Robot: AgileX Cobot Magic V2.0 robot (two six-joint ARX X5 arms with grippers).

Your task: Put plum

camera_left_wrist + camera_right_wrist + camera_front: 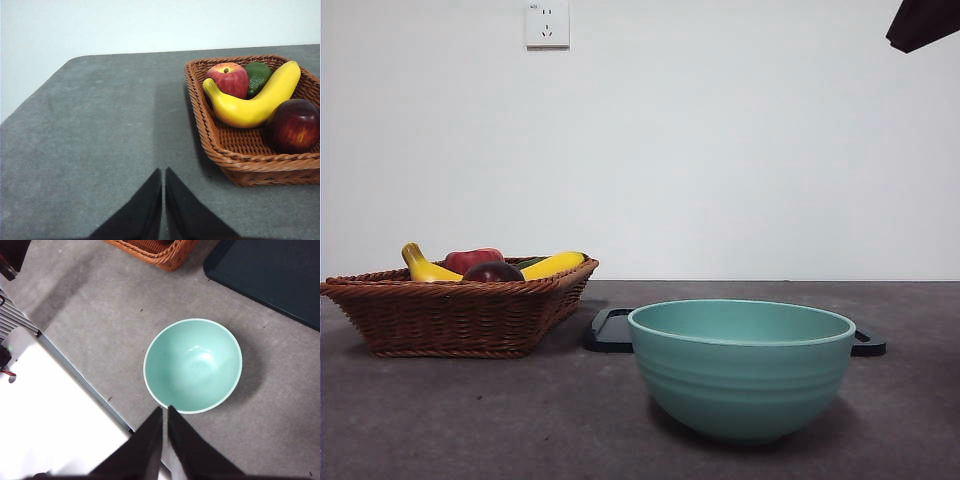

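Teal bowl [741,368] before basketed round plum [493,272]

No legible text or labels

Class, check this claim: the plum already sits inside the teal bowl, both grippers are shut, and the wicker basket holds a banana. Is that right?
One error: the teal bowl is empty, as the right wrist view shows. The plum lies in the wicker basket beside the banana. Both the left gripper and the right gripper are shut.
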